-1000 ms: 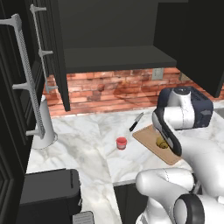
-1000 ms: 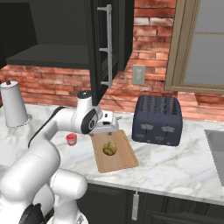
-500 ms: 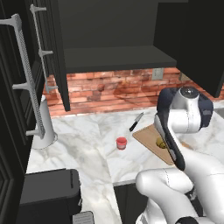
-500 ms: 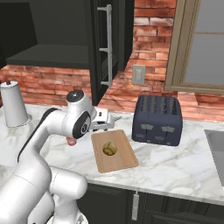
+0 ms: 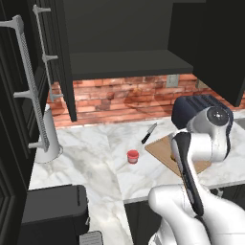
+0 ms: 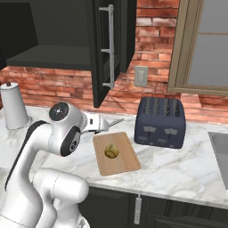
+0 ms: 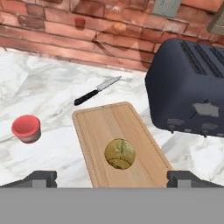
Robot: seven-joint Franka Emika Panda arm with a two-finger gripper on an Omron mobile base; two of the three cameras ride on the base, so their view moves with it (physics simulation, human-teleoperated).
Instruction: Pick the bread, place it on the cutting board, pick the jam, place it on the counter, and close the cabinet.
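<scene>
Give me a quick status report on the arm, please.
Gripper open, empty, above the cutting board. Bread on board; jam on counter. Cabinet open. Knife beyond the board.

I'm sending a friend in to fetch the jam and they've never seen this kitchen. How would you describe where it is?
Find the dark toaster on the marble counter, then the wooden cutting board beside it holding a bun. Past the board, away from the toaster, stands the jam: a squat red jar, the only red thing on the counter.
</scene>
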